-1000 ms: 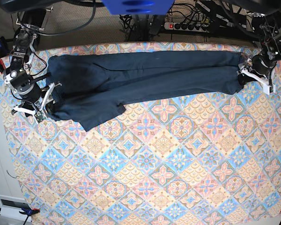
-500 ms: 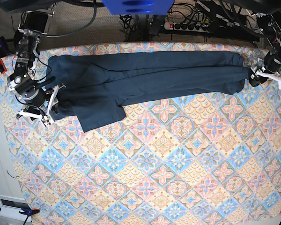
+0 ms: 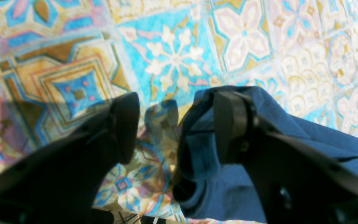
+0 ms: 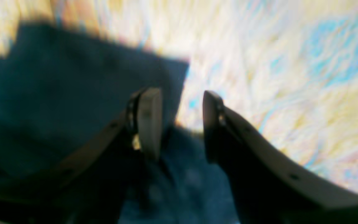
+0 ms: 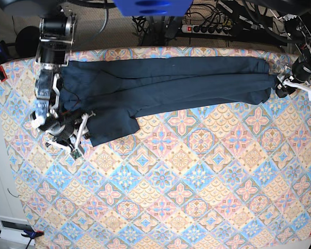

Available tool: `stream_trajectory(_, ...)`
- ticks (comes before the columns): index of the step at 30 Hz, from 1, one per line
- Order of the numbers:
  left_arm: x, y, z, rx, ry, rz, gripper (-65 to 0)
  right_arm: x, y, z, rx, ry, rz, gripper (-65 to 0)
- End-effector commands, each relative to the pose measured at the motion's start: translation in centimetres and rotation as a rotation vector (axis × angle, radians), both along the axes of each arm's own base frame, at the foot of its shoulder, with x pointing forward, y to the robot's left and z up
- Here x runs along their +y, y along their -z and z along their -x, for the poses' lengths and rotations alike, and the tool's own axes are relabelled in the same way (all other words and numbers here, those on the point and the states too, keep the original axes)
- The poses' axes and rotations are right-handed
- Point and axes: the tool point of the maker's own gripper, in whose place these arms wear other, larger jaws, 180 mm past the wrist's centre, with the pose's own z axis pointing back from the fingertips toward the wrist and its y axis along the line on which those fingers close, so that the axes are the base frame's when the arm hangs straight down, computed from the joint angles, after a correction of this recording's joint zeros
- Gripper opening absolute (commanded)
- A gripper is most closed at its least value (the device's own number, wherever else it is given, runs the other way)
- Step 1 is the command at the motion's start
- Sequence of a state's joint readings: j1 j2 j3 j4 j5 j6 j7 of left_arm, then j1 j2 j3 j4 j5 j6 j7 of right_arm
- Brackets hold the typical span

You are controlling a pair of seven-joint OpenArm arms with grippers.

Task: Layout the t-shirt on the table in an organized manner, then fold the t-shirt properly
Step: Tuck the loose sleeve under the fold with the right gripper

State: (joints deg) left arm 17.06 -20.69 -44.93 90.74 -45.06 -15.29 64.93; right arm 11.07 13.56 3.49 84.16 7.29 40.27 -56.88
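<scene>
Now left hand [image 3: 172,124] spread beside t-shirt [image 5: 160,83] end; right hand [image 4: 179,124] spread over hem.

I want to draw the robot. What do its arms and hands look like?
Each hand has two dark, curved fingers. The left hand has black rounded fingertips. The right hand has a pale flat pad on one finger, though that view is blurry. From above, the arms look black and silver with white brackets and black cables.

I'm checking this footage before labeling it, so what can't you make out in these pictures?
- Right wrist view: motion blur smears the t-shirt and table pattern.
- Left wrist view: the left gripper jaws hide the hem beneath.
- Base view: the right gripper covers the shirt's corner.
</scene>
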Motion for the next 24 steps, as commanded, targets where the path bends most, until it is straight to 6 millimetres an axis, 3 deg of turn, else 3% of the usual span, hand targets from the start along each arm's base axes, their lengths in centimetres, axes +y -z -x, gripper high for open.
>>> stream_trajectory(1, 0.7, -1.5, -0.7, -0.043, 0.007, -0.029, -29.5, 0.0, -3.2, -3.0, -0.109, 0.002, -0.036, -44.0)
stream_trajectory(9, 0.6, -1.4, -0.8, -0.043, 0.008, -0.029, -29.5, -0.2, 1.1, -4.2, -0.019, 0.057, -0.158, -44.0)
stream_trajectory(16, 0.6, -1.4, -0.8, -0.043, 0.011, -0.028, -29.5, -0.1, 3.8, -3.6, 0.033, 0.089, -0.223, -44.0)
stream_trajectory(21, 0.5, -1.5, -1.0, -0.046, 0.012, -0.028, -29.5, 0.0, 4.2, -3.4, 0.045, 0.086, -0.222, -44.0)
stream_trajectory(24, 0.5, -1.5, -1.0, -0.046, 0.012, -0.028, -29.5, 1.3, 4.6, -3.0, 0.065, 0.032, -0.198, -44.3)
